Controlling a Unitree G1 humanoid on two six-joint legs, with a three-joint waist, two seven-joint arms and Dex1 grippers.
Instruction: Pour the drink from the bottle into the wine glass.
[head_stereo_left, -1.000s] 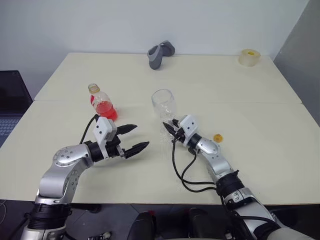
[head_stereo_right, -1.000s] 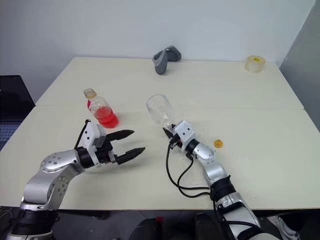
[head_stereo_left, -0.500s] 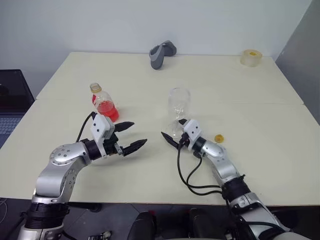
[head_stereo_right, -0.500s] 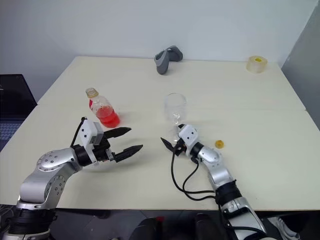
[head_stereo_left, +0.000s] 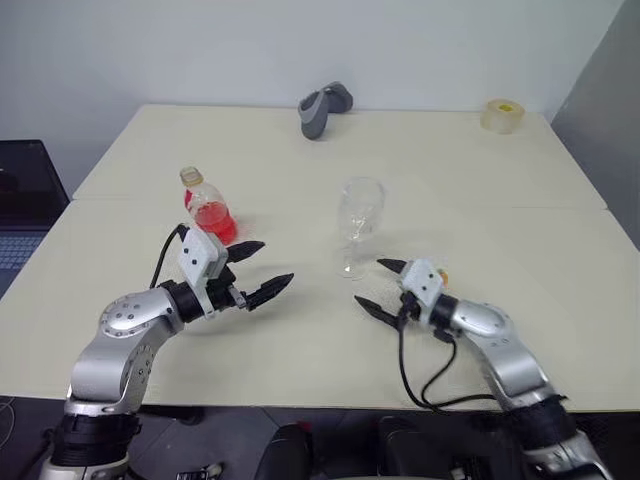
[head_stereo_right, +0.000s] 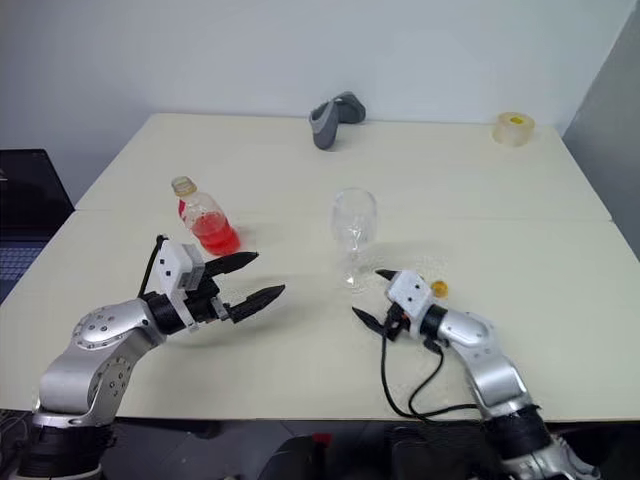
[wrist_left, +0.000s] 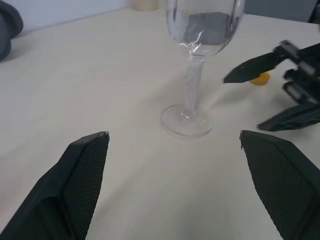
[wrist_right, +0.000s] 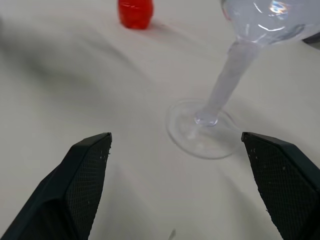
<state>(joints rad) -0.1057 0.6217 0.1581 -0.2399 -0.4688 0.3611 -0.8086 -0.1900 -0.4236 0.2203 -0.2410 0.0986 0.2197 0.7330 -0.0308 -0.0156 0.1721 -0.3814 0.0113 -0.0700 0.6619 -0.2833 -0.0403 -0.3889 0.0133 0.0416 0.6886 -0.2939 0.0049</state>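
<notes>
From the head camera we count one bottle (head_stereo_left: 207, 205), one wine glass (head_stereo_left: 359, 222) and two end effectors on the bench (head_stereo_left: 520, 200). The bottle stands upright at the left with its neck up and red drink (head_stereo_left: 213, 221) in its lower part. The glass stands upright near the middle, stem vertical, where a second ago it leaned tilted in the right end effector (head_stereo_left: 380, 285). That end effector now sits spread, apart from the glass and nearer the bench edge. The left end effector (head_stereo_left: 256, 267) is spread too, just in front of the bottle. A small orange cap (head_stereo_right: 437, 288), a tape roll (head_stereo_left: 499, 114) and a grey object (head_stereo_left: 322, 107) also lie there.

From the left wrist we see the glass foot (wrist_left: 187, 120) flat on the bench.

From the right wrist we see the stem (wrist_right: 226, 82) rising from the foot.
</notes>
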